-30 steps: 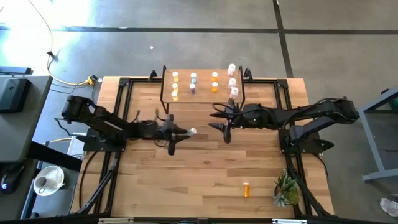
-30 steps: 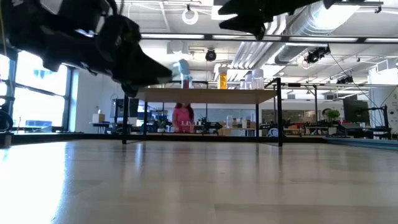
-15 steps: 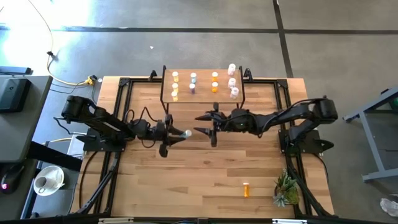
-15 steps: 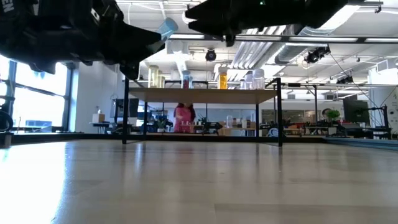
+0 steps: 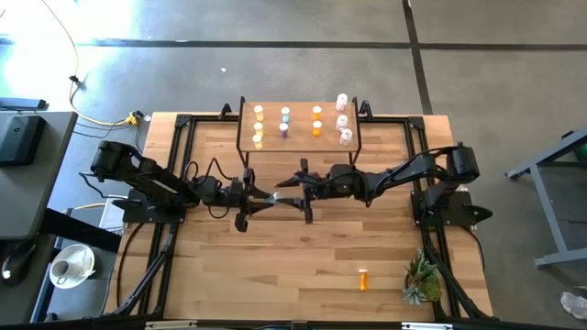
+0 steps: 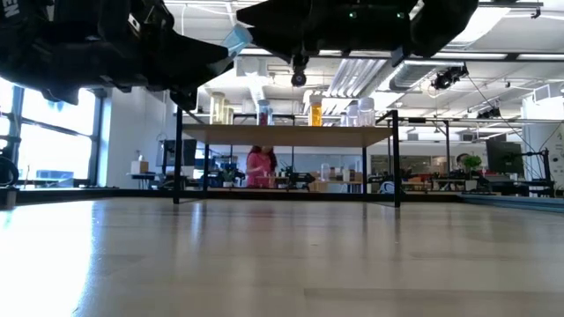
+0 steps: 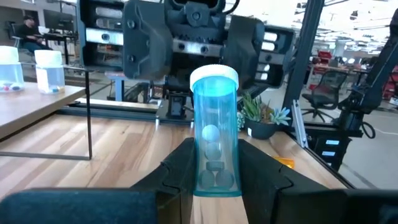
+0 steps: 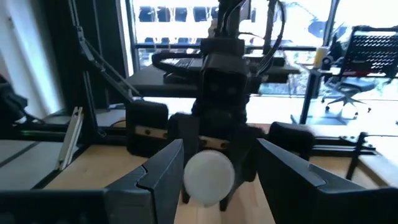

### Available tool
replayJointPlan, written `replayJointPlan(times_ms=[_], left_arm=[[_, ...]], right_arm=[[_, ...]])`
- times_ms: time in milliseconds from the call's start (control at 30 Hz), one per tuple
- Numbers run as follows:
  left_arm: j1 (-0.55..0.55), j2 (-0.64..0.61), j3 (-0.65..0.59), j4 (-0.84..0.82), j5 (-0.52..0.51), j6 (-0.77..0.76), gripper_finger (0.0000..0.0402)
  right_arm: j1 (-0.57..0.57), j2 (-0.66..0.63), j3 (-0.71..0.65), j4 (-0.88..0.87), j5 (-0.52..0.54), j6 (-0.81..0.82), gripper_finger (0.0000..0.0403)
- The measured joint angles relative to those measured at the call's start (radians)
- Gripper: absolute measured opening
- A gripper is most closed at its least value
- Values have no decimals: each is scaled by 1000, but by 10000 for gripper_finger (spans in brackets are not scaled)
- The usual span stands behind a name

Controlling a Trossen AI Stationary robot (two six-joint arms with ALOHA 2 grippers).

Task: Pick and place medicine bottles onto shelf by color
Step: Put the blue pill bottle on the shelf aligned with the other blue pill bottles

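My left gripper (image 5: 260, 196) hangs over the middle of the table, level, shut on a light blue medicine bottle (image 7: 214, 118) whose white cap points at my right arm. My right gripper (image 5: 282, 190) faces it, open. Its fingers (image 8: 165, 171) stand on either side of the white cap (image 8: 208, 177) with a gap showing on one side only. In the low view the bottle (image 6: 236, 38) is high above the tabletop. The shelf (image 5: 301, 126) stands at the far edge, with several orange, blue, yellow and pink bottles upright on it. My left gripper pinches the bottle's lower body near its base (image 7: 214, 177) between its two fingers. The fingers come level from the table's left and lie along the bottle. The bottle sticks out past the fingertips, about level, cap toward the table's right, lifted clear of the table.
One orange bottle (image 5: 363, 279) lies on the table near the front right, beside a small potted plant (image 5: 422, 280). Black frame rails (image 5: 183, 147) run along the table's sides. The shelf's thin black legs (image 6: 179, 158) stand behind the grippers.
My right gripper has come down and toward the table's left, turning level, until its open fingers flank the bottle's cap. My left gripper has tipped up to level, raising the bottle's cap end, then kept still.
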Motion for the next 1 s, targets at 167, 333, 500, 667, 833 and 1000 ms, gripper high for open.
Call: replayJointPlan(times_ms=[167, 333, 500, 667, 833, 1000], left_arm=[[0, 0, 0, 1, 0, 0, 88], [0, 0, 0, 2, -8, 0, 88], [10, 0, 0, 2, -12, 0, 88], [24, 0, 0, 1, -14, 0, 88], [24, 0, 0, 1, -13, 0, 88], [24, 0, 0, 1, -13, 0, 88]], right_arm=[[0, 17, 19, -40, -8, 4, 189], [3, 17, 20, -50, -8, 4, 188], [4, 17, 20, -53, -8, 4, 183], [2, 17, 20, -63, -5, 4, 158], [-2, 17, 20, -63, -6, 4, 132], [-2, 17, 20, -63, -6, 4, 117]])
